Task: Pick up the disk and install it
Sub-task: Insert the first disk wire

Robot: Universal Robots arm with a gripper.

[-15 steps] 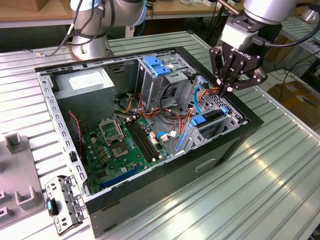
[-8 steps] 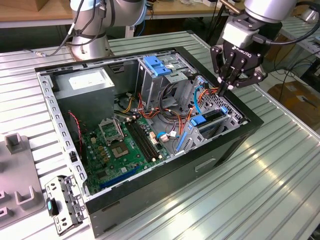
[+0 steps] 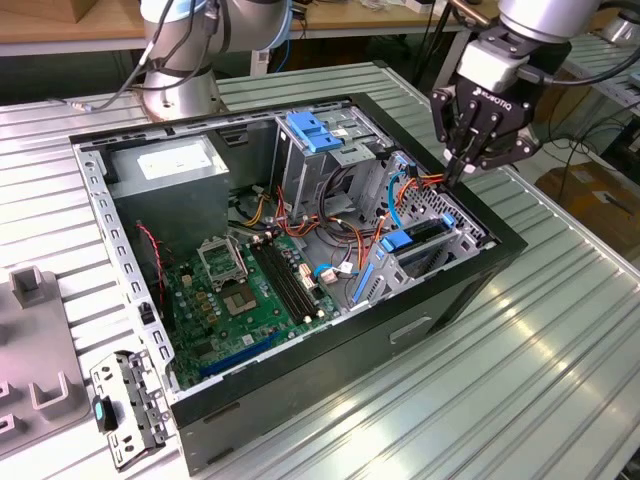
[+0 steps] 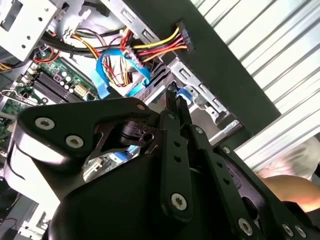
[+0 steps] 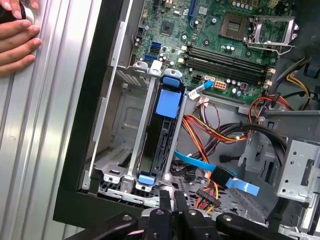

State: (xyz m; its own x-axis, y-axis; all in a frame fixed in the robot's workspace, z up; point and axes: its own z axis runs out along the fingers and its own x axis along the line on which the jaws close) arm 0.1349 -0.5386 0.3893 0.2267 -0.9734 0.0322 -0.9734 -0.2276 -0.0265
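Gripper (image 3: 456,172) hovers with its fingers nearly closed, likely on something, just over the computer case (image 3: 330,372) at the rim beside the drive cage (image 5: 120,125). Inside that cage, in a corner of the case, the disk (image 5: 161,137) stands on edge in its blue frame. Coloured cables (image 5: 210,131) run beside it toward the motherboard (image 3: 235,300) on the case floor. A person's hand (image 5: 17,37) rests on the ribbed table (image 3: 560,330) just outside the case wall.

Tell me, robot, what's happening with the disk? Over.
Gripper nearly shut, likely holding something, above case wall. Disk on edge in drive cage. Blue cable beside it; hand resting on table.
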